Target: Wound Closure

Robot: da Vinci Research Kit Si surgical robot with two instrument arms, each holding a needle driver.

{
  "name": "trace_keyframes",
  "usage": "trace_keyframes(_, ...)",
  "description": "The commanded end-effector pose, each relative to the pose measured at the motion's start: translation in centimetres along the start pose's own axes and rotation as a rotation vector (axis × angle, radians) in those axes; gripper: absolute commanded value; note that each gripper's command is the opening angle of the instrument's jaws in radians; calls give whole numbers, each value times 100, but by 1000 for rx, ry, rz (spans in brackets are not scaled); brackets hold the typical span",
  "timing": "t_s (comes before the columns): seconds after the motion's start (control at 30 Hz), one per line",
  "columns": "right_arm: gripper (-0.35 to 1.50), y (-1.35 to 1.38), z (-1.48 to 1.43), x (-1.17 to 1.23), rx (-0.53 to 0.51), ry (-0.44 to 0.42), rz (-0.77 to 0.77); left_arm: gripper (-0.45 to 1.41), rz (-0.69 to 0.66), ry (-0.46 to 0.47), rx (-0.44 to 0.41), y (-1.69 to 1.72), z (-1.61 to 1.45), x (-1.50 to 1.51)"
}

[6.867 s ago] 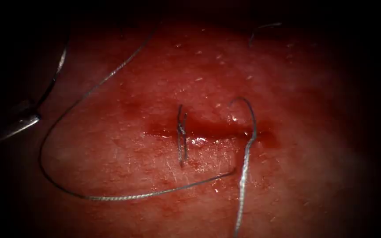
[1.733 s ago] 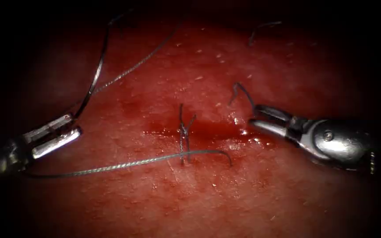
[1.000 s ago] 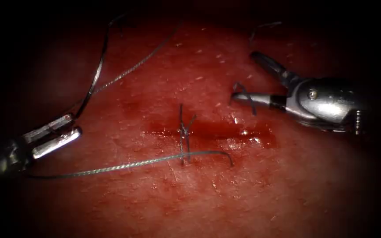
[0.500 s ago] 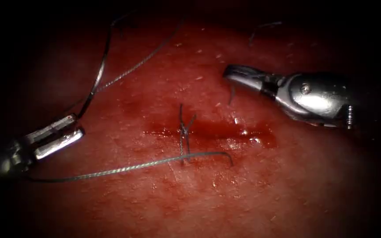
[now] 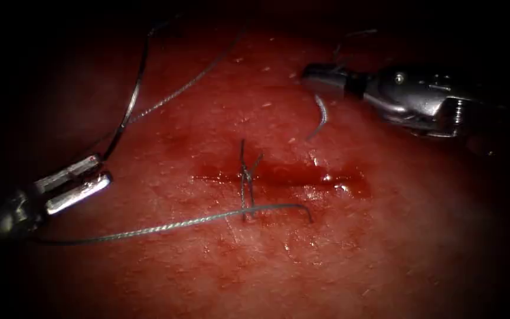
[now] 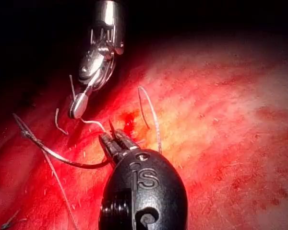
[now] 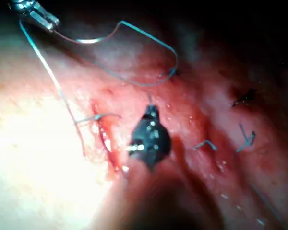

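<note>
Two tools had parted further: the right tool [image 5: 317, 77], jaws pinching the thread's short end [image 5: 321, 118], had risen toward one o'clock of the cut [image 5: 284, 174]; the left tool [image 5: 98, 168] held the needle [image 5: 130, 103], outside the tissue [image 5: 385, 248], at nine o'clock.

The tissue [image 5: 385, 248] carries everything observed. A horizontal cut [image 5: 278, 174] sits at centre, wet with red fluid [image 5: 349, 188]. A tied stitch [image 5: 245, 177] with upright cut ends crosses the cut at its 9 o'clock end. A length of thread [image 5: 166, 224] lies on the tissue from the stitch's 6 o'clock side toward 8 o'clock. A further strand runs across the tissue toward 11 o'clock. Loose thread scraps [image 7: 245, 139] rest on the tissue elsewhere.
</note>
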Motion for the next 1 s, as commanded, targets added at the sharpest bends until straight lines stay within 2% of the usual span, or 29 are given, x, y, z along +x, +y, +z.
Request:
trace_keyframes(0.03,-35,0,8,-2,0,0,1,-45,0,1,0,3,6,-2)
trace_keyframes(0.53,-35,12,17,17,-18,-9,30,-45,-2,0,-2,1,4,-1)
trace_keyframes(0.6,59,13,18,17,-21,-13,36,-45,-3,-1,-4,-2,3,0)
trace_keyframes(0.63,96,13,18,17,-20,-6,36,-45,-4,-1,-5,-3,3,1)
trace_keyframes(0.67,121,14,18,17,-19,3,37,-45,-5,-4,-7,-5,4,1)
trace_keyframes(0.77,145,13,13,18,-33,62,39,-45,-7,-3,-4,-8,6,1)
trace_keyframes(0.9,146,6,-4,19,-41,143,44,-45,-15,10,18,-13,9,4)
trace_keyframes(1.0,146,-8,-29,21,-35,182,38,-45,-50,26,44,-32,6,3)
